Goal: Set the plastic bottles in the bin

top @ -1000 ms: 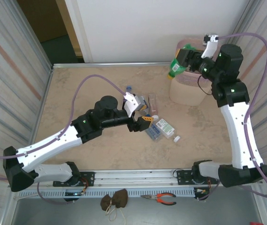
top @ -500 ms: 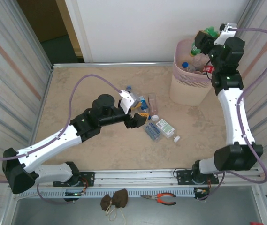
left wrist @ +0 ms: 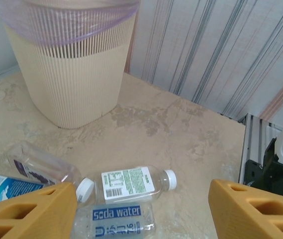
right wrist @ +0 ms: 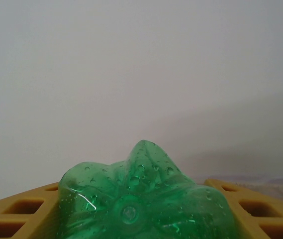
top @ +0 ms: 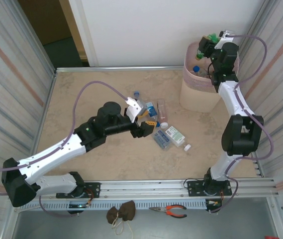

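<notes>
**Green bottle lifted over the bin, not yet dropped**

The green bottle (top: 212, 38) hung above the far rim of the bin (top: 197, 97), which stood at the tabletop's far right corner with several bottles already inside. A second earlier that bottle had been higher, off the bin's left side; since then the right arm had straightened and carried it down and across the opening. The right gripper (top: 208, 42) was closed on it, and the right wrist view showed its dimpled base (right wrist: 146, 199) pinched between the yellow fingers. My judgement is that only the release remained for this one.

The loose bottles (top: 163, 134) lay clustered near the middle of the tabletop, with a small white cap (top: 187, 147) on the right-hand one's end. The left gripper (top: 148, 127) had barely shifted over them, jaws spread wide with nothing between them; beneath it lay a soda-water bottle (left wrist: 116, 221).

The tabletop (top: 81, 89) was mottled beige stone. Striped corrugated panels closed both sides, and a plain white wall stood behind. Red-handled pliers (top: 173, 211) lay on the near ledge.
</notes>
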Action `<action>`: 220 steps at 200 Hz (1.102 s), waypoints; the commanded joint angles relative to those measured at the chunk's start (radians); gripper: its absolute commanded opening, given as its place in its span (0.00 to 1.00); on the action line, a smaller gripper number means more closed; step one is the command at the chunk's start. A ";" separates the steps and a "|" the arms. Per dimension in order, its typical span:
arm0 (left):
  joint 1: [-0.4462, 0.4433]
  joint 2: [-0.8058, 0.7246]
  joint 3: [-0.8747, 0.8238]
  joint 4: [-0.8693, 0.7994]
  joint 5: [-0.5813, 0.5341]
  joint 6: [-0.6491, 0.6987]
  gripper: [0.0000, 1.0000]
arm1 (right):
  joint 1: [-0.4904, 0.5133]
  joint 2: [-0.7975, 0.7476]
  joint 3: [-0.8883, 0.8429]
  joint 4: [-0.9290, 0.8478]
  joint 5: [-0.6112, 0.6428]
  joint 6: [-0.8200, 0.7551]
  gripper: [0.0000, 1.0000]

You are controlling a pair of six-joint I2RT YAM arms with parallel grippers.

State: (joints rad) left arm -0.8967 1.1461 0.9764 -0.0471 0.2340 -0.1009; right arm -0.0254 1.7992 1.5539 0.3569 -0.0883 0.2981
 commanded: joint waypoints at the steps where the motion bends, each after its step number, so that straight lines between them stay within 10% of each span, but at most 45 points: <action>1: 0.009 -0.029 -0.014 0.043 -0.015 -0.014 0.71 | 0.011 0.047 0.028 0.106 -0.033 -0.031 0.40; 112: 0.052 -0.042 -0.051 0.055 -0.003 -0.031 0.71 | 0.020 0.221 0.137 -0.221 -0.203 -0.201 0.43; 220: 0.059 -0.104 -0.089 0.067 -0.011 -0.048 0.70 | 0.018 0.104 0.312 -0.449 -0.212 -0.212 0.81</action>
State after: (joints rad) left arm -0.8433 1.0878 0.9058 -0.0147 0.2340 -0.1360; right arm -0.0101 2.0014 1.8114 -0.0498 -0.2668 0.0925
